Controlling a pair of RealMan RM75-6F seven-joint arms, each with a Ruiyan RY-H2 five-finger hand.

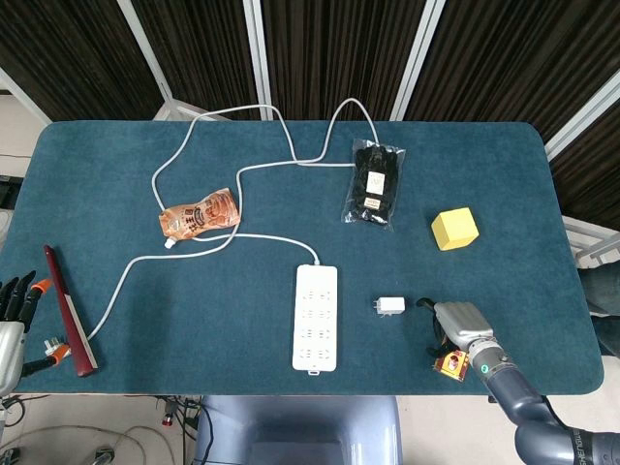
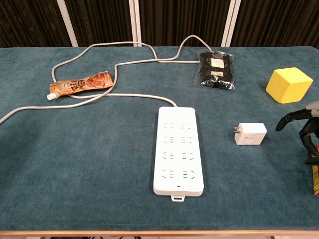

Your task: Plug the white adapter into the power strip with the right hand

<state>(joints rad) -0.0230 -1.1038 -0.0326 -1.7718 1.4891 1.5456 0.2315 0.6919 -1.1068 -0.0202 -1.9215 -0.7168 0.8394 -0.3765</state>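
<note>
My right hand [image 1: 457, 323] sits low over the blue felt worktop [image 1: 242, 320], just to the right of the small white plastic adapter [image 1: 390, 305], with nothing in it. My dark fingers [image 2: 291, 118] are parted and curled loosely, their tips reaching toward the adapter without touching it; I judge this is the approach before a pinch. The adapter lies flat on its side, its metal prongs pointing toward the long white rectangular power strip [image 1: 316, 317], which lies flat with its sockets up, between the adapter and the middle of the worktop. Lying so, the adapter cannot go straight in: I would have to lift it and turn the prongs down over a socket pair. The near rows of sockets look free, and the strip's grey-white cable [image 1: 194, 247] trails off the far end and away to the left, so it should not foul my reach.

Beneath my wrist lies a small red and yellow packet [image 1: 451, 364], partly covered by me; I would mind not to drag it along. A yellow foam cube [image 1: 454, 229] stands well apart behind me, and a black item in a clear plastic bag [image 1: 374, 183] lies farther back still. An orange squeeze pouch [image 1: 200, 214] rests inside a loop of the cable.

My left hand [image 1: 14, 315] waits over the near left corner of the worktop, fingers apart, holding nothing, beside a dark red stick [image 1: 68, 308].
</note>
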